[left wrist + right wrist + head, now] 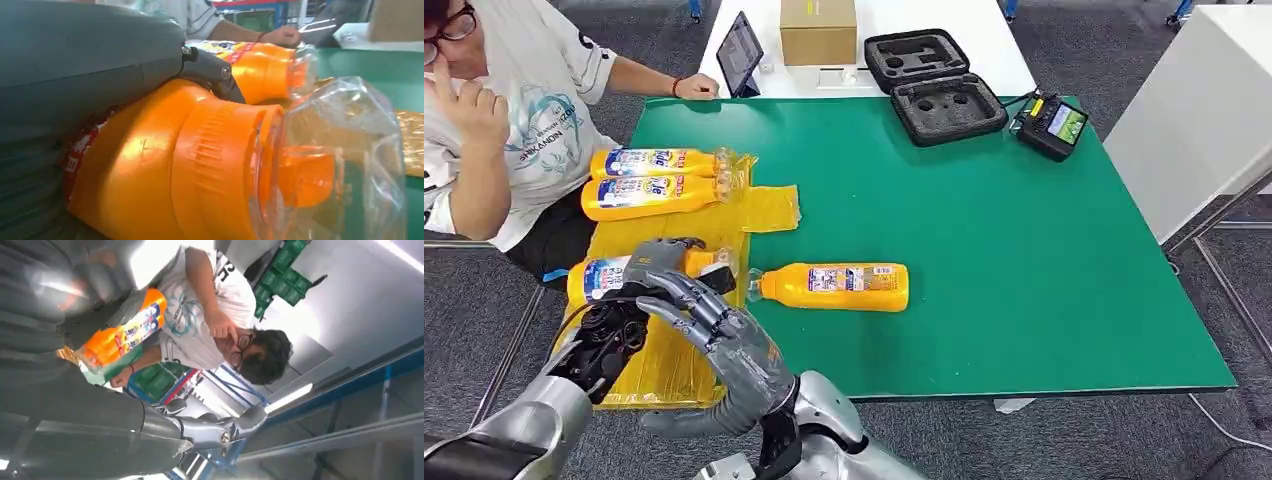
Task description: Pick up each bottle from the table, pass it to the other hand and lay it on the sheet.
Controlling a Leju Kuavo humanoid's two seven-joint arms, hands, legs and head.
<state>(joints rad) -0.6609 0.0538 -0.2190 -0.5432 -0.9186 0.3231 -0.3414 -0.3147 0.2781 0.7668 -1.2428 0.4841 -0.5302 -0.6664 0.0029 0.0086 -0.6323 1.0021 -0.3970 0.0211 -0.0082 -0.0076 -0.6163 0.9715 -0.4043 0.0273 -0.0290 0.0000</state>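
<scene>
A green tabletop (1024, 240) is seen from the head view, with a yellow sheet (769, 208) spread along its left side. Two orange bottles are laid side by side at the far end of the sheet, the farther one (659, 162) just beside the nearer one (652, 195), both with caps pointing right. A third bottle (596, 277) is gripped by the left hand (614, 335) above the near part of the sheet; in the left wrist view its orange shoulder and clear cap (330, 165) are seen close against the hand's grey cover. The right hand (709, 325) is reached across over the same bottle, its fingers (679, 290) open and well above the bottle, not closed on it. A fourth bottle (836, 286) is left lying on the bare green surface just right of the sheet, cap toward the sheet. A person (504, 120) is seated at the left edge, one hand rested on the far corner near a tablet (739, 52). A cardboard box (818, 30), an open foam case (934, 85) and a handheld controller (1052, 124) are placed along the far edge.
</scene>
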